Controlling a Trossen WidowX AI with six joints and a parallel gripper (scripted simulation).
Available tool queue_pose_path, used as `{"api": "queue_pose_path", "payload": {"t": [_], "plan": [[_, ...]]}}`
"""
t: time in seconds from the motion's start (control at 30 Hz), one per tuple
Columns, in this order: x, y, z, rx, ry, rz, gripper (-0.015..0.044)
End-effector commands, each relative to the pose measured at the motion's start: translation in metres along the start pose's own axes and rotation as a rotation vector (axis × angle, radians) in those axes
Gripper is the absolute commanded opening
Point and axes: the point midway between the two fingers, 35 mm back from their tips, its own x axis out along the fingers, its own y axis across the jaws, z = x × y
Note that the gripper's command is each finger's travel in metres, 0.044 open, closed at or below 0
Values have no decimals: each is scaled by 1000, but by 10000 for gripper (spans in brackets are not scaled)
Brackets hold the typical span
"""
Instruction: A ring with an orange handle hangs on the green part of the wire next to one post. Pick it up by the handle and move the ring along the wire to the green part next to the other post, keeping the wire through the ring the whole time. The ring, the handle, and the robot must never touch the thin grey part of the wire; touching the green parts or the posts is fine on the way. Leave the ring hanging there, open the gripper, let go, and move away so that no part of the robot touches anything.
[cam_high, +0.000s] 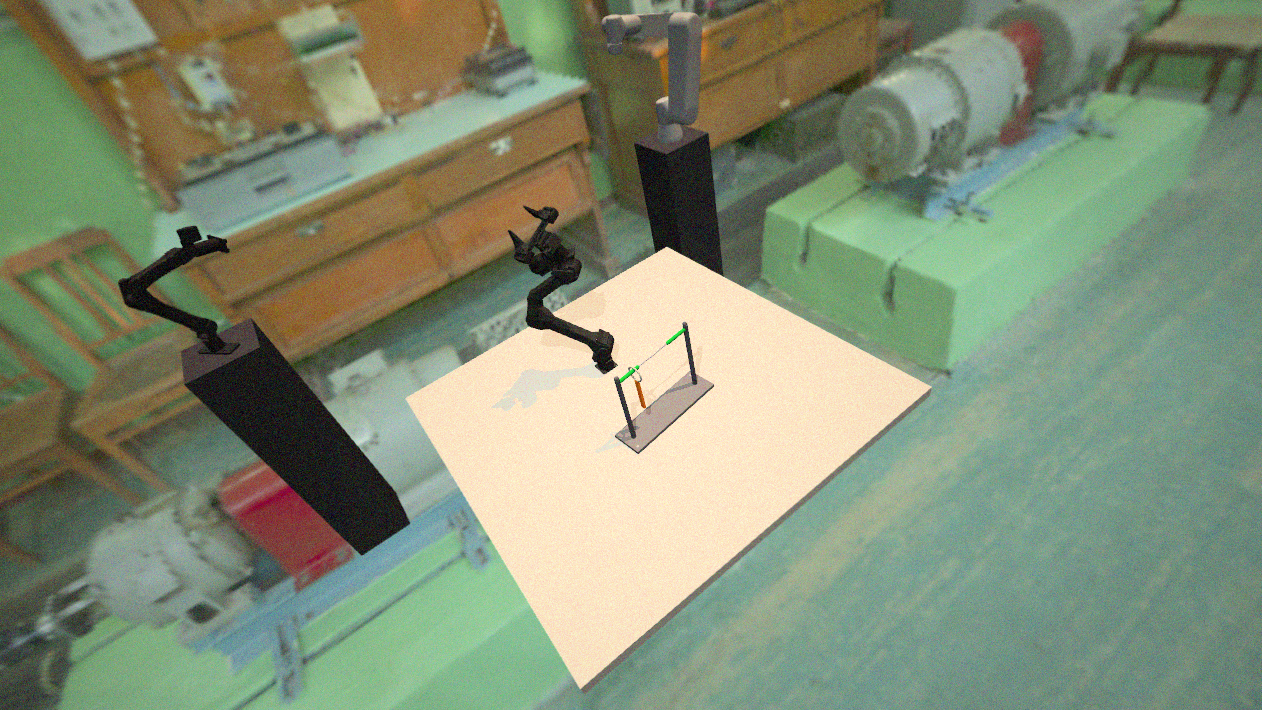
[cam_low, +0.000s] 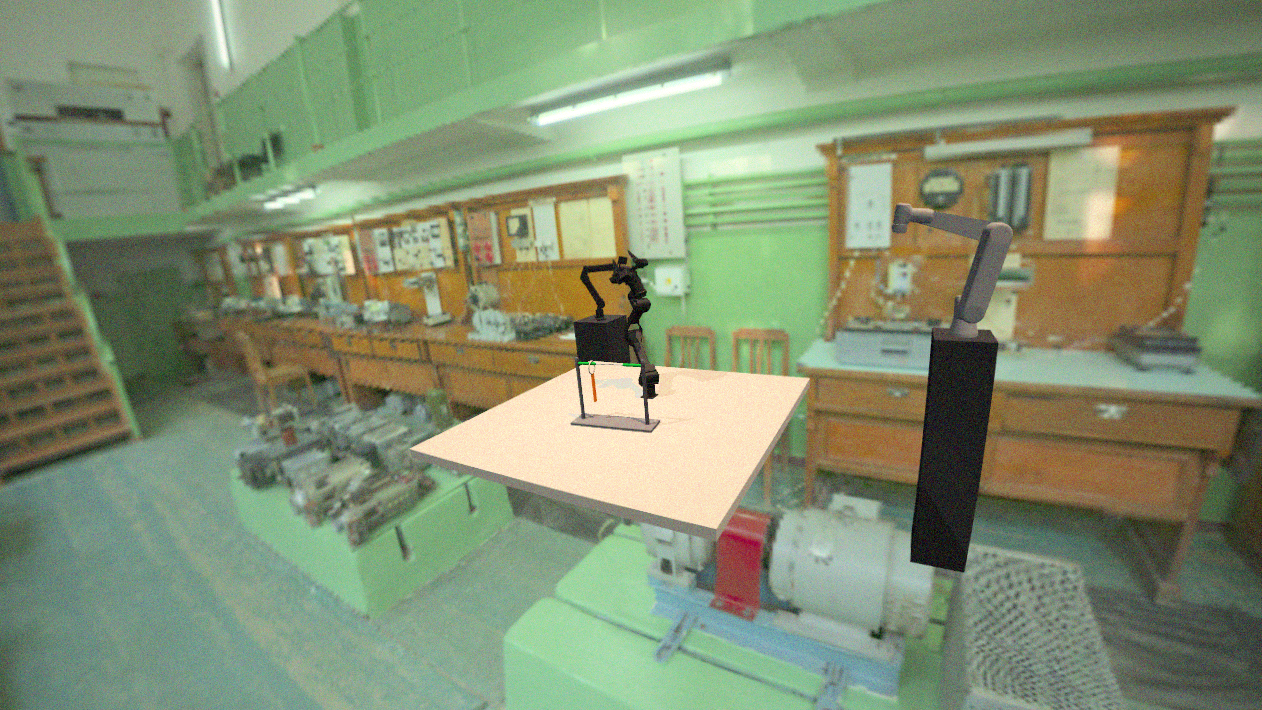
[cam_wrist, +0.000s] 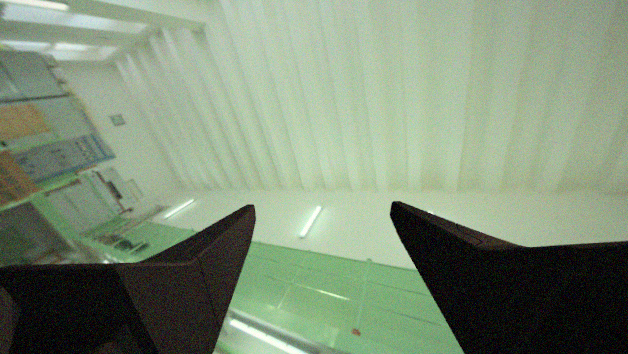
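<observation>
The ring (cam_high: 637, 380) (cam_low: 592, 374) hangs on the green part (cam_high: 625, 377) (cam_low: 583, 362) next to one post (cam_high: 624, 407) (cam_low: 579, 388), with the wire through it. Its orange handle (cam_high: 640, 393) (cam_low: 593, 387) points down. The thin grey wire (cam_high: 653, 355) runs to the other green part (cam_high: 676, 336) (cam_low: 632, 364) at the other post (cam_high: 690, 355) (cam_low: 645, 407). My gripper (cam_high: 518, 220) (cam_wrist: 324, 209) is open and empty, raised well above the table and away from the ring. Its two dark fingers point upward, and the wrist view shows only walls and ceiling between them.
The posts stand on a grey base plate (cam_high: 670, 415) (cam_low: 615, 422) on the pale table (cam_high: 750, 494) (cam_low: 688, 476). My arm's base stands beside this stand. Another black arm (cam_high: 158, 304) (cam_low: 586, 282) and a grey arm (cam_high: 683, 70) (cam_low: 988, 264) stand on dark pedestals off the table.
</observation>
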Motion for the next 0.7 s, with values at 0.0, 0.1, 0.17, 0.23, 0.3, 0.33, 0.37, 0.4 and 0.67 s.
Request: {"api": "queue_pose_path", "payload": {"t": [0.0,0.1,0.17,0.23,0.3,0.33,0.37,0.4,0.67], "plan": [[0,-1,0,-7,0,-4,374],[-6,-13,8,-106,-1,-56,295],[-15,-28,19,-238,0,-125,242],[-26,-44,34,-396,4,-208,190],[-39,-58,51,-552,9,-291,160],[-45,-63,60,-629,12,-332,160],[-52,-68,70,-706,16,-373,160],[-59,-72,80,-781,20,-415,160],[-117,-75,164,-1353,64,-755,160]]}}
